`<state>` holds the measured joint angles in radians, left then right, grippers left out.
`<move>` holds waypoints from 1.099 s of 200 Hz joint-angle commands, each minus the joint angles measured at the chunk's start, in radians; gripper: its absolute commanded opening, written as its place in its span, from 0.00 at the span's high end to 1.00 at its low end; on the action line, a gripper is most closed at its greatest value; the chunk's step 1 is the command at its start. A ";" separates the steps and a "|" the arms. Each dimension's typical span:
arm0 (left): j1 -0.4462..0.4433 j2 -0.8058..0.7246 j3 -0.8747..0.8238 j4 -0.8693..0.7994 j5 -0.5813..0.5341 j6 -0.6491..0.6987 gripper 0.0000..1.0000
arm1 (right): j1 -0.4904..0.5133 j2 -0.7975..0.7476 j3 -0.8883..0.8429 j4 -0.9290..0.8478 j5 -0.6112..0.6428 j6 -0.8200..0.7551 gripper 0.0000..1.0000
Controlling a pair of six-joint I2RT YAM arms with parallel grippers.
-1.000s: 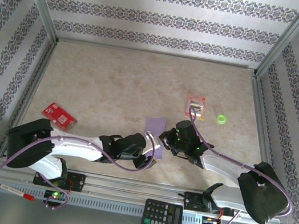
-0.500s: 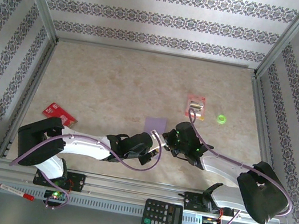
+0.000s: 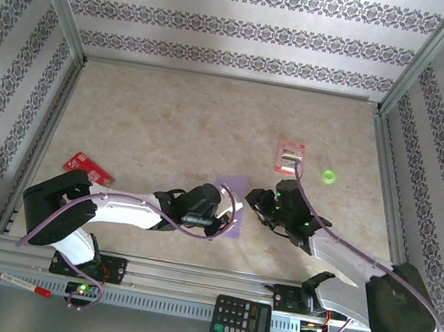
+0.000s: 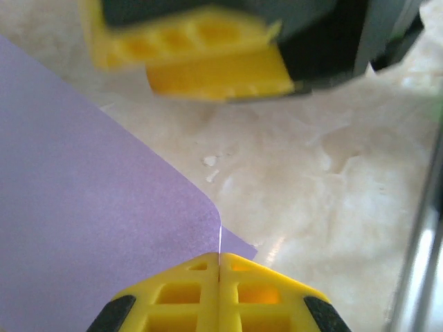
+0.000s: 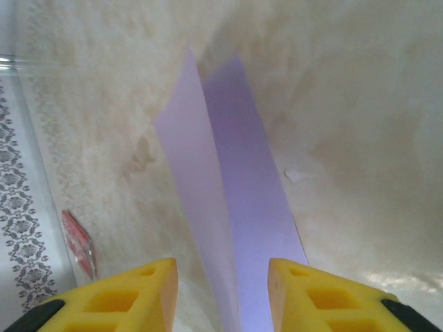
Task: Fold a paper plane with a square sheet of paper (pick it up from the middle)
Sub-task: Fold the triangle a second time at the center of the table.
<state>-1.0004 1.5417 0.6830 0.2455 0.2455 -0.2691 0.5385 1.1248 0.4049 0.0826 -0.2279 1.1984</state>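
The square sheet of paper (image 3: 232, 185), pale lavender, lies mid-table between the two arms and is bent up along a crease. My left gripper (image 3: 227, 221) is shut on its near edge; in the left wrist view the yellow fingertips (image 4: 201, 277) pinch the raised paper (image 4: 90, 207) where two layers meet. My right gripper (image 3: 252, 199) is at the sheet's right side, open. In the right wrist view the paper (image 5: 235, 187) rises in a V between the parted jaws of the right gripper (image 5: 223, 277), and neither finger touches it. A paper plane is out of view.
A red-and-white packet (image 3: 89, 167) lies at the left. A small blister pack (image 3: 291, 157) and a green ring (image 3: 328, 177) sit behind the right arm. A calculator (image 3: 241, 323) and a marker (image 3: 25, 283) rest on the near rail. Metal frame rails bound the table.
My left gripper moved right to the sheet and shut on its edge. My right gripper let go, opened, and drew back slightly to the right.
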 commanded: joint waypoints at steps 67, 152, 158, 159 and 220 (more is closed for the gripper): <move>0.060 0.014 -0.043 0.138 0.255 -0.156 1.00 | -0.038 0.353 0.278 -0.049 -0.173 -0.394 0.82; 0.141 0.096 -0.060 0.205 0.350 -0.234 1.00 | -0.064 0.536 0.290 -0.050 -0.204 -0.502 0.87; 0.151 0.099 -0.061 0.208 0.360 -0.239 1.00 | -0.065 0.538 0.286 -0.050 -0.202 -0.507 0.87; 0.152 0.099 -0.061 0.210 0.362 -0.240 1.00 | -0.065 0.539 0.285 -0.050 -0.202 -0.508 0.87; 0.233 0.111 -0.058 0.166 0.403 -0.225 1.00 | -0.064 0.554 0.279 -0.063 -0.190 -0.534 0.88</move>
<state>-0.7956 1.6398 0.6319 0.4004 0.6109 -0.4950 0.4793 1.6505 0.6861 0.0429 -0.4210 0.6983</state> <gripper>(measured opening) 0.049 0.122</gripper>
